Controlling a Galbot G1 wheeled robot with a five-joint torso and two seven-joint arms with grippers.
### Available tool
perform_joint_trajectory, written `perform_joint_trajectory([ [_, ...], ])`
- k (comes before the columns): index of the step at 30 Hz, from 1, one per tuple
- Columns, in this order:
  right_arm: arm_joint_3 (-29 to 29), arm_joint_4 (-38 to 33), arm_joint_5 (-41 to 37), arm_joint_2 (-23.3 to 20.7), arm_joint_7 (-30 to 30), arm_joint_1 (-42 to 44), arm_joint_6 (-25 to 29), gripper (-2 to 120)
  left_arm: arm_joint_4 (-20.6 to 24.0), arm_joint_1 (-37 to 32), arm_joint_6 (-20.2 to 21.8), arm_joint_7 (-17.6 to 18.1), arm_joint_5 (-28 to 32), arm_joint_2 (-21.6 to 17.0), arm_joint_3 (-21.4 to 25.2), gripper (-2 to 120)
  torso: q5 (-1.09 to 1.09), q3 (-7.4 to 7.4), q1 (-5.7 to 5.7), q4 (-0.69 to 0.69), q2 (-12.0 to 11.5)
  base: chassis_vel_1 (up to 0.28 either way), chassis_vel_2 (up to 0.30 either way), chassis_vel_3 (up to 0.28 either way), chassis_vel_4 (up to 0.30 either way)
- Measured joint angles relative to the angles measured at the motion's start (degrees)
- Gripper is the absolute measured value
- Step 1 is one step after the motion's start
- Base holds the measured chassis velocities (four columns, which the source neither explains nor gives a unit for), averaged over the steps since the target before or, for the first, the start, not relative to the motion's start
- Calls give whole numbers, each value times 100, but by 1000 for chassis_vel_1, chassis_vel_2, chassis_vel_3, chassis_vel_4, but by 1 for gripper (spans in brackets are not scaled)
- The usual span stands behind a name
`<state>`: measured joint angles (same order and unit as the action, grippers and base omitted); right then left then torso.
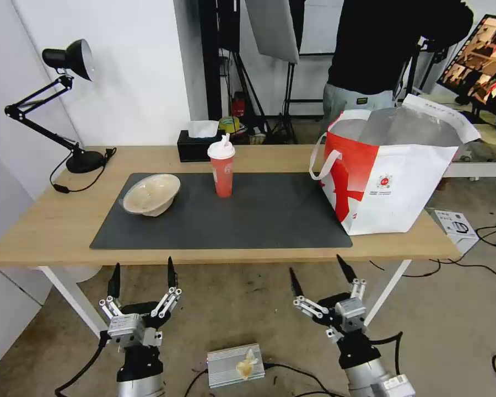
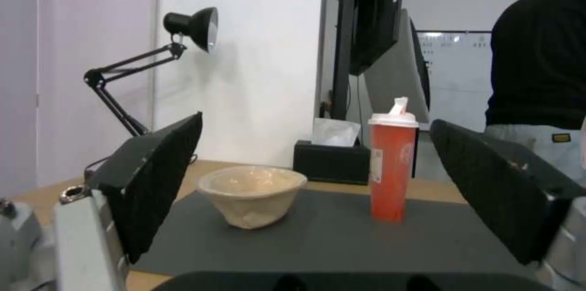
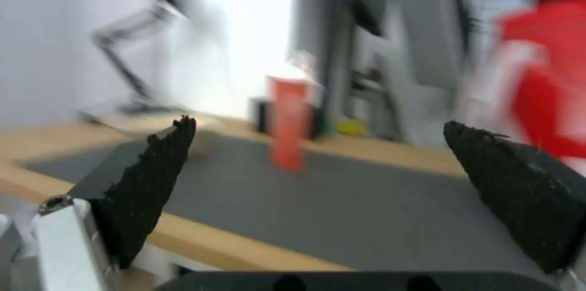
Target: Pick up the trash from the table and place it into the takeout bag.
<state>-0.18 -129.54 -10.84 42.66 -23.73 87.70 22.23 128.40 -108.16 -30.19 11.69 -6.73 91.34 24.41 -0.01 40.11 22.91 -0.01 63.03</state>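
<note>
The takeout bag (image 1: 391, 182) stood open at the right end of the table (image 1: 49, 231), its foil lining showing, contents not visible. On the dark grey mat (image 1: 248, 220) a beige bowl (image 1: 151, 193) lay tilted, apparently empty; a red cup (image 1: 222, 172) with white lid and straw stood upright beside it. A black tissue box (image 1: 195, 144) sat behind. The left gripper (image 1: 143, 278) and right gripper (image 1: 320, 274) hung before the table's near edge, jaws spread, holding nothing.
</note>
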Motion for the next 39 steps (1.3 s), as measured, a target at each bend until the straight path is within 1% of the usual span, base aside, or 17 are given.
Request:
perform_joint_trajectory([
  [2,23,137,-341,-82,813,-383,384,100,0,2,0,1,-1,0,1,100,1,0,0,1,0,0,0,0,0],
  [4,-29,205,-707,-151,1326,-815,510,100,10,-13,0,1,-11,0,17,100,1,1,1,1,0,0,0,0,0],
  [5,-29,205,-707,-151,1326,-815,510,100,10,-13,0,1,-11,0,17,100,1,1,1,1,0,0,0,0,0],
  [8,-237,210,-1205,-284,1581,-1422,451,100,31,-57,0,2,-22,-1,30,100,1,1,1,1,0,0,0,0,0],
  [9,-310,204,-1352,-339,1600,-1643,382,100,30,-58,-1,2,-23,-1,34,100,1,1,1,2,0,0,0,0,0],
  [11,-342,195,-1462,-380,1616,-1786,312,100,29,-60,-2,2,-29,-1,41,100,1,1,1,2,0,0,0,0,0],
  [15,-450,173,-1922,-476,1632,-2230,-49,100,92,-97,-4,2,-74,0,37,100,1,1,1,1,0,0,0,0,0],
  [19,-881,439,-2184,-384,1648,-2978,-336,100,86,-87,0,2,-79,1,48,100,1,1,1,1,0,0,0,0,0],
  [20,-881,439,-2184,-384,1648,-2978,-336,100,86,-87,0,2,-79,1,48,100,1,1,1,1,0,0,0,0,0],
  [23,-1268,702,-2364,-192,1558,-3612,-576,100,82,-86,3,3,-75,2,68,100,0,0,1,1,0,0,0,0,0],
  [24,-1268,702,-2364,-192,1558,-3612,-576,100,82,-86,3,3,-75,2,68,100,0,0,1,1,0,0,0,0,0],
  [30,-1646,1106,-2412,76,1421,-4252,-817,100,82,-79,11,17,-69,2,109,100,-1,1,1,1,-1,0,0,0,0],
  [32,-1920,1508,-2408,366,1338,-4792,-982,100,46,-81,14,28,-67,3,112,100,-1,1,1,2,-1,0,0,0,0],
  [33,-1920,1508,-2408,366,1338,-4792,-982,100,46,-81,14,28,-67,3,112,100,-1,1,1,2,-1,0,0,0,0],
  [36,-2145,1803,-2330,644,1140,-5197,-1174,100,10,-63,19,37,-62,5,110,100,0,1,1,1,-1,0,0,0,0],
  [37,-2145,1803,-2330,644,1140,-5197,-1174,100,10,-63,19,37,-62,5,110,100,0,1,1,1,-1,0,0,0,0],
  [39,-2262,1933,-2249,859,876,-5407,-1412,100,-12,-58,20,42,-58,5,112,100,0,1,1,1,-1,0,0,0,0],
])
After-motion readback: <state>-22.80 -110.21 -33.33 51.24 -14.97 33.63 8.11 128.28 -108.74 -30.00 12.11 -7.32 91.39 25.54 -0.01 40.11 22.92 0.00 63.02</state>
